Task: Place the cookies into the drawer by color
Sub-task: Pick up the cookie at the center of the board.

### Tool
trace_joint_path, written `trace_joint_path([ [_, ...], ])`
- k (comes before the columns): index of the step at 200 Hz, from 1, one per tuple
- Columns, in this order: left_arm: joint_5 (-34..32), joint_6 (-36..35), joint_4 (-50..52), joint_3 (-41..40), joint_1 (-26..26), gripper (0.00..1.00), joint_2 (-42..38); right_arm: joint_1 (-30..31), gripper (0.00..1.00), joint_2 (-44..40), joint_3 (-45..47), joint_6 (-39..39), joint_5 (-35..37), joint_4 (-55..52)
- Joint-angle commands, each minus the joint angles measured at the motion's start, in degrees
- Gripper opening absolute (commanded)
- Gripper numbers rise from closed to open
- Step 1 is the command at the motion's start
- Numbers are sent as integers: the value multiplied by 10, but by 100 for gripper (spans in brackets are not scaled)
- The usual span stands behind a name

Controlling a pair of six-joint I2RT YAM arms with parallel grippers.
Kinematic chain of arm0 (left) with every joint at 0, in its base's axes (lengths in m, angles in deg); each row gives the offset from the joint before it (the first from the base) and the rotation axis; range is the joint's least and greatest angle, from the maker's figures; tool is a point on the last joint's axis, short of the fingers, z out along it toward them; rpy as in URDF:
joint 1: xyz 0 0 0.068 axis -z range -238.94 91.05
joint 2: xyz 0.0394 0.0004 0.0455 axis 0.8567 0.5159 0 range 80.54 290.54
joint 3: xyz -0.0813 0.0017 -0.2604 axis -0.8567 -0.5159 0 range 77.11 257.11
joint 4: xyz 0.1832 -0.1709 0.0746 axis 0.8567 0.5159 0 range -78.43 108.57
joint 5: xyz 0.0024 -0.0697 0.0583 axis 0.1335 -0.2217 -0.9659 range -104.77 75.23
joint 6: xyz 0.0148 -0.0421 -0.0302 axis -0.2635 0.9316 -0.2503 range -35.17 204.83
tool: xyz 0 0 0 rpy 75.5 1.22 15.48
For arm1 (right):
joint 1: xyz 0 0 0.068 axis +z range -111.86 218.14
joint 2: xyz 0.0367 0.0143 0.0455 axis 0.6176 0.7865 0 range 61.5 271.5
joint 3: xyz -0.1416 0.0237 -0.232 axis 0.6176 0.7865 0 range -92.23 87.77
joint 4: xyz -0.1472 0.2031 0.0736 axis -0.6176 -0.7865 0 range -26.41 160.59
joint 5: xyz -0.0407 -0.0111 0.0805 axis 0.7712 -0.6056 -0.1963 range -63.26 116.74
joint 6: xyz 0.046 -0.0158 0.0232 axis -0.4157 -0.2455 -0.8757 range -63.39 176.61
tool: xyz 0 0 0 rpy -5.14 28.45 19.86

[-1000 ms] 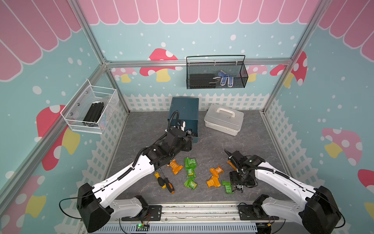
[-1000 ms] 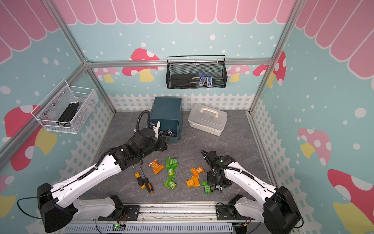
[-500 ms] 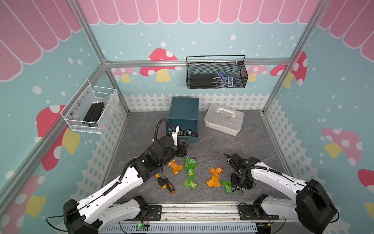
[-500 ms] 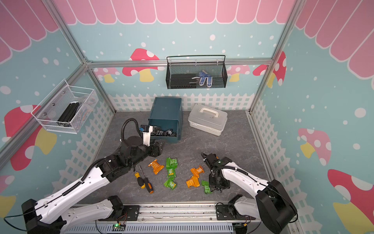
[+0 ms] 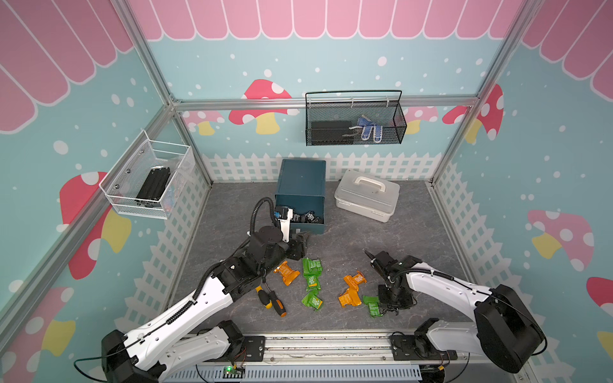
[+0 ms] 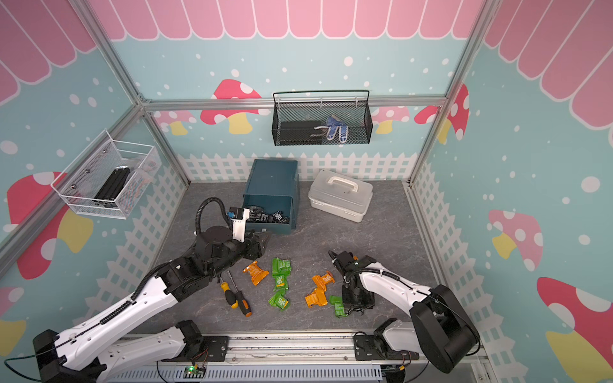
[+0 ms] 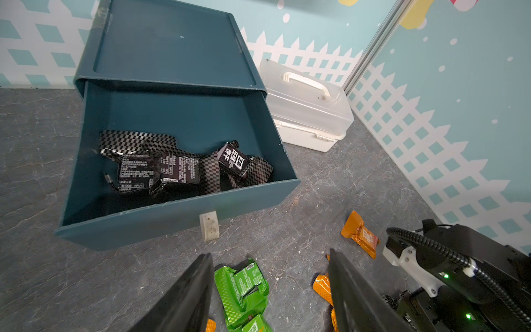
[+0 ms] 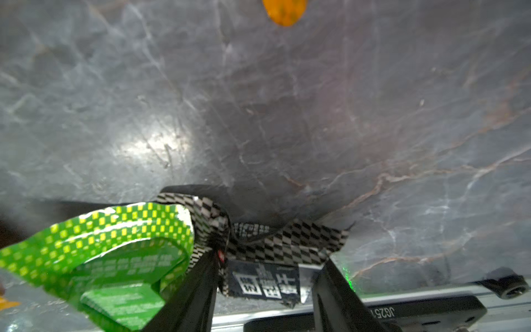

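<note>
The teal drawer (image 5: 300, 179) cabinet stands at the back with one drawer pulled out, and several black cookies (image 7: 161, 169) lie inside it. Green cookies (image 5: 311, 267) and orange cookies (image 5: 355, 280) are scattered on the grey floor in both top views. My left gripper (image 7: 270, 254) hangs open and empty just in front of the drawer's tab handle (image 7: 209, 225), above a green cookie (image 7: 241, 284). My right gripper (image 8: 268, 258) is down at the front edge, its jaws either side of a black cookie (image 8: 264, 283). One finger touches the cookie and a small gap shows at the other. A green cookie (image 8: 115, 247) lies right beside it.
Two screwdrivers (image 5: 272, 298) lie by the left arm. A pale grey case (image 5: 366, 195) sits to the right of the cabinet. A black wire basket (image 5: 355, 122) hangs on the back wall and a white one (image 5: 149, 179) on the left wall. The rail (image 5: 331, 345) runs along the front.
My left gripper has pulled back from over the drawer towards the front, still open. My right gripper's jaws have narrowed around the black cookie.
</note>
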Motion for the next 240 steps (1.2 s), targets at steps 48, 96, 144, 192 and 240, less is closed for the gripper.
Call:
trace_joint_path([
  [48,8,-11,-21,-16,-14,66,-4,-8,39,27,-22,21,25,2],
  [96,5,-11,-24,-22,-25,66,-7,-7,32,-2,-49,27,34,-17],
  [144,15,-13,-13,-19,-63,66,-9,-8,32,-57,-146,43,77,-95],
  [192,17,-8,1,-20,-100,66,-27,0,30,-44,-300,89,72,-121],
  [240,24,5,4,-16,-151,66,-35,76,31,43,-513,115,101,-129],
])
